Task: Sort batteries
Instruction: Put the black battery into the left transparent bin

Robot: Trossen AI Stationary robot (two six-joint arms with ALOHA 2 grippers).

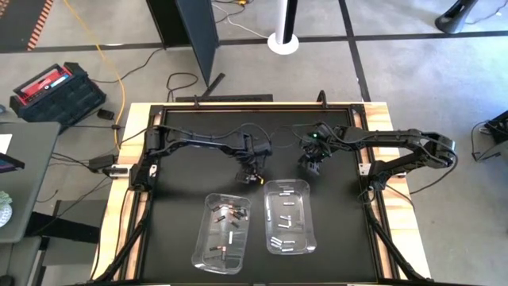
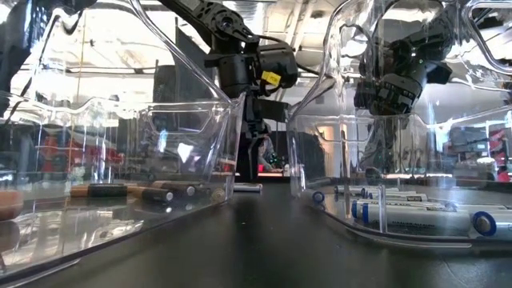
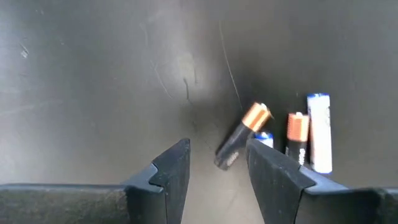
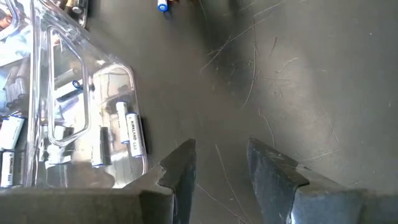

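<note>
We see a black tabletop [image 1: 175, 238] with a wooden edge. Two clear bins rest on it side by side: the left bin [image 1: 222, 232] and the right bin [image 1: 288, 216], each with batteries lying inside. Loose batteries [image 3: 298, 134] also lie directly on the bare surface, close together, just behind the gap between the bins.

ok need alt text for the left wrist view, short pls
The left end effector, fingers open, hangs over a dark table with a black, copper-topped battery lying tilted between its fingertips. Beside it lie three more batteries: a mostly hidden blue-tipped one, another copper-topped one and a white one.
</note>
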